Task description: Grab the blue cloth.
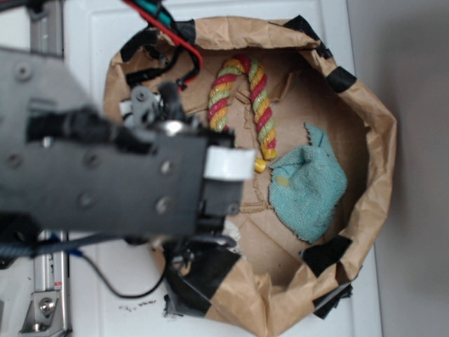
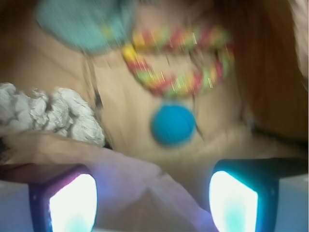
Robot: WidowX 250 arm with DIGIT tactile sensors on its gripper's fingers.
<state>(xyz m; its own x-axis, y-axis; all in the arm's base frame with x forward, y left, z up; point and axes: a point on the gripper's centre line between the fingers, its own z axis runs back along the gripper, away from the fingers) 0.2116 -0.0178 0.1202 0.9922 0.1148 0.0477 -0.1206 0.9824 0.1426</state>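
Observation:
The blue cloth [image 1: 307, 186] is a teal terry washcloth with a small yellowish spot, crumpled on the floor of a brown paper bag [image 1: 365, 210] at its right side. In the wrist view the blue cloth [image 2: 82, 21] is blurred at the top left, far from my fingers. My gripper [image 2: 152, 203] stands open over the bag's near rim, with only bag paper between its fingers [image 2: 72, 203]. In the exterior view the arm [image 1: 105, 168] covers the bag's left side and the fingertips are hidden.
A red, yellow and green rope toy [image 1: 245, 98] lies bent at the bag's back. A bright blue ball [image 2: 173, 124] sits ahead of my gripper. A white-grey wrinkly rag [image 2: 53, 113] lies at the left. Black tape patches [image 1: 326, 253] mark the bag rim.

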